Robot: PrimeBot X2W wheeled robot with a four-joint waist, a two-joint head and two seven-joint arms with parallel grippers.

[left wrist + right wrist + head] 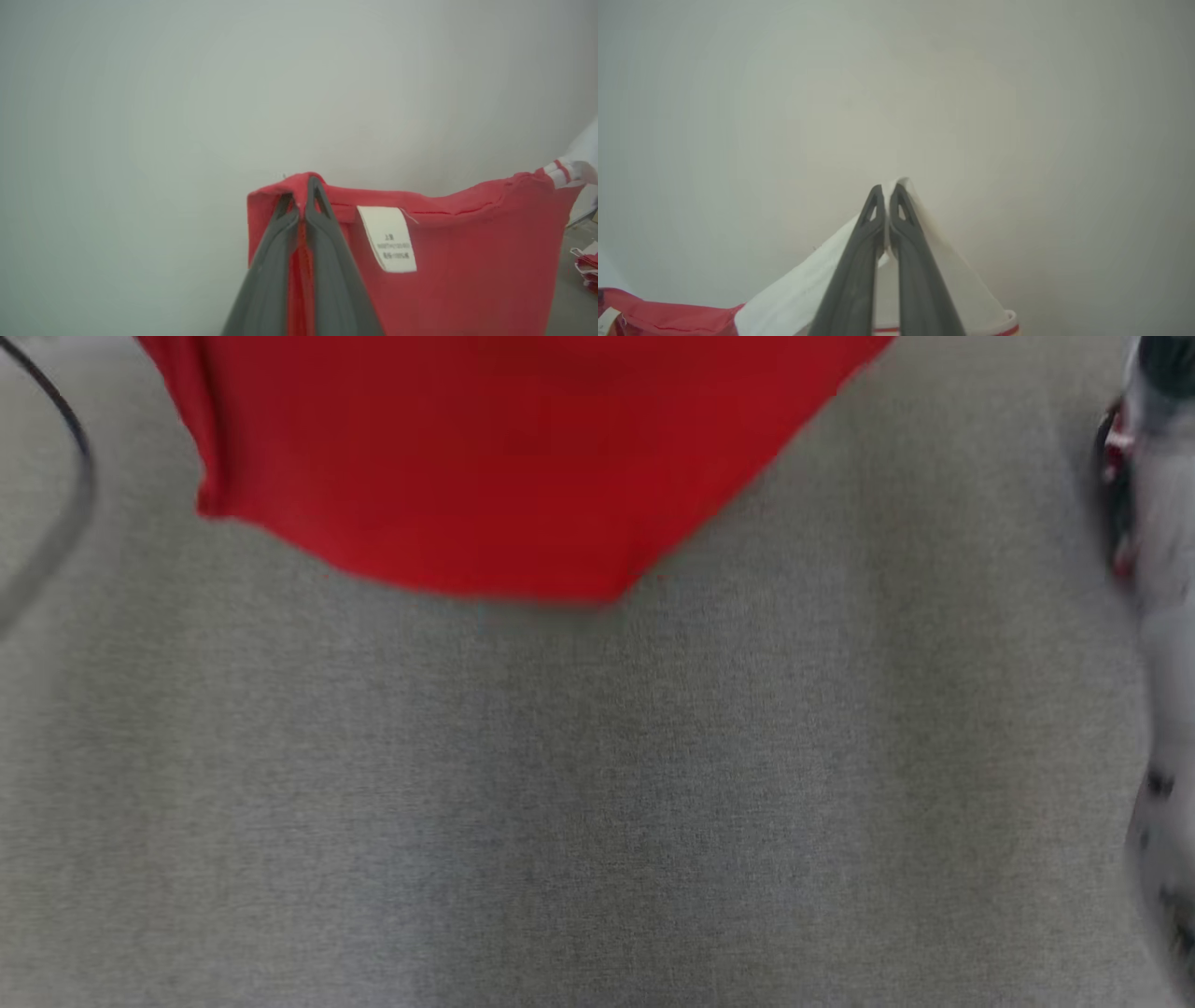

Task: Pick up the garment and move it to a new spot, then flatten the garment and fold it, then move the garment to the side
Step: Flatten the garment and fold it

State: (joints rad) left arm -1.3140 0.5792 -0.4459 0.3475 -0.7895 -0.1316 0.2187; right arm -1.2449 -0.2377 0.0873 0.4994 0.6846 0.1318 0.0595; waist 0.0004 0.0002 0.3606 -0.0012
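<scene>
As seen going left to right in head view: black cable [70, 448] curving over grey counter [597, 803] at far left. Then red garment [504, 457] hanging down from top edge, lower edge slanting up toward the right. Cannot tell whether touching counter. Blurred pale shape [1153, 569] with red marks at far right edge, not identifiable.

Left wrist view: left end effector [302, 191] closed, pinching garment's top edge at its left corner, red fabric sandwiched between both fingers. Just right of the grip, white label [387, 238], print too small to read. Further right, top edge sagging slightly, then rising to white sleeve [567, 170] with red stripes at far end. Plain pale wall [140, 93] behind. Small heap of white-and-red cloth [586, 268] low at right edge.

Right wrist view: red body of garment low at left edge, white sleeve running from it up to right end effector [887, 189]. Closed too, gripping white sleeve fabric, fold poking just past the fingertips. Red-striped cuff [1008, 329] at bottom, right of the fingers. Garment held up, spanning between both end effectors.
</scene>
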